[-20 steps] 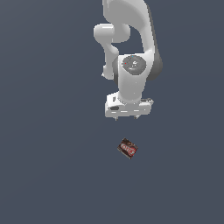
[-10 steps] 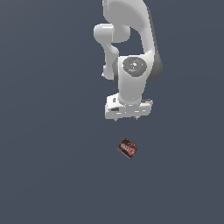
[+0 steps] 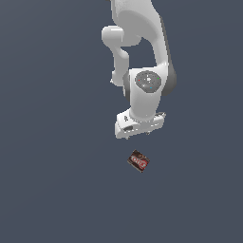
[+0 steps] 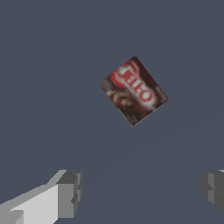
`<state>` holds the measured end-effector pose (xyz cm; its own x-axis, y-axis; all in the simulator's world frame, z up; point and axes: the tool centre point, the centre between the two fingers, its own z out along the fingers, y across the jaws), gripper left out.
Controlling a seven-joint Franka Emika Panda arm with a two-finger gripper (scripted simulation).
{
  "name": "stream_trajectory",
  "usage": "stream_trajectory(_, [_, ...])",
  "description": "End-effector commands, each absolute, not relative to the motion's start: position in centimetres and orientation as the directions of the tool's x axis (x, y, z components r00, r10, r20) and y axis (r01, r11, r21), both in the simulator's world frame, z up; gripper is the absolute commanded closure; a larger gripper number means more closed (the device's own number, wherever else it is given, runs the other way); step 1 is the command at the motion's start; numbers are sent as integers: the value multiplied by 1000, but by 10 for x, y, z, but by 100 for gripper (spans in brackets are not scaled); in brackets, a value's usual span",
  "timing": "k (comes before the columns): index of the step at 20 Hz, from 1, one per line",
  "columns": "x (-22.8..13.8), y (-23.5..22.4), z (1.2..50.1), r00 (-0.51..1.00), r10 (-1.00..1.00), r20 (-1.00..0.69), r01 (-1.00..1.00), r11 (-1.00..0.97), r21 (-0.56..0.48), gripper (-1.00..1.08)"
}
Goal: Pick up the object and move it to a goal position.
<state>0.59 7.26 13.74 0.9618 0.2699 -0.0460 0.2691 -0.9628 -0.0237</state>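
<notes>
Since 1.0 s ago the tool [image 3: 140, 134] has come lower toward the object [image 3: 138, 161], and the arm's wrist has dipped with it; the object itself has not shifted on the desk [image 3: 52, 180].

Entry, current state:
- I read the tool as spread wide. On the wrist view its 2 fingers [image 4: 69, 192] sit far apart at opposite edges of the picture, with bare desk [image 4: 52, 87] between them. Nothing is held.
- On the exterior view the fingertips are too small for me to resolve; I only see short stubs under the white hand body.
- The object lies flat on the desk, apart from the tool, no contact. On the exterior view it sits just below the tool in the picture, about level with the tool's middle.
- On the wrist view the object [image 4: 133, 91] is a small flat rectangular box, dark brown with a red label and whitish lettering, turned diagonally relative to the line between the fingers. It lies ahead of the fingers, not between them.
- The object is clearly narrower than the gap between the fingers.
</notes>
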Motion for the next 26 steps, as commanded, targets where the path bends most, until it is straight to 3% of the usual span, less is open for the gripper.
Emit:
stream_trajectory(1, [14, 74, 131, 943, 331, -41, 330, -944, -22, -92])
stream_trajectory(14, [59, 80, 89, 755, 656, -14, 656, -755, -10, -92])
stream_trajectory(26, [78, 82, 67, 626, 780, -1, 780, -626, -1, -92])
